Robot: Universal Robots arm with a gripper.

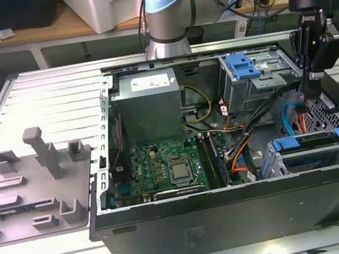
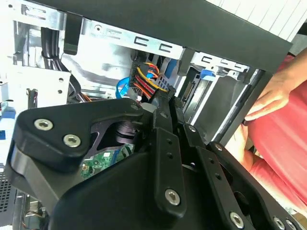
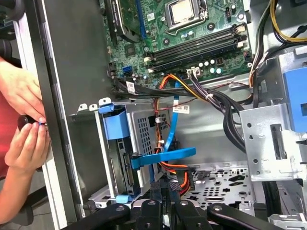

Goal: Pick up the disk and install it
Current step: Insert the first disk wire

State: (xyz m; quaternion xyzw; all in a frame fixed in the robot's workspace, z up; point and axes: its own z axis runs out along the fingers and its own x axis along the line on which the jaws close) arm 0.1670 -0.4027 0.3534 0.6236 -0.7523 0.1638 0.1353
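The disk (image 1: 302, 141), a drive in a blue plastic carrier, sits slotted in the lower grey drive bay at the front corner of the open computer case (image 1: 233, 213), on the exterior view's right. In the first wrist view the disk's blue carrier (image 3: 114, 127) shows edge-on in that bay. My gripper (image 1: 313, 94) hangs above and a little behind the bay, apart from the disk. Its fingers are almost shut, most likely on a cable.
Inside the case are a grey power-supply box (image 1: 149, 98), the green motherboard (image 1: 169, 168), a drive cage with a blue latch (image 1: 243, 65) and loose cables, one of them flat and blue (image 3: 165, 155). A person's hands (image 3: 21, 120) hold a small dark object beyond the case edge. A grey fixture tray (image 1: 34, 185) lies outside on the exterior view's left.
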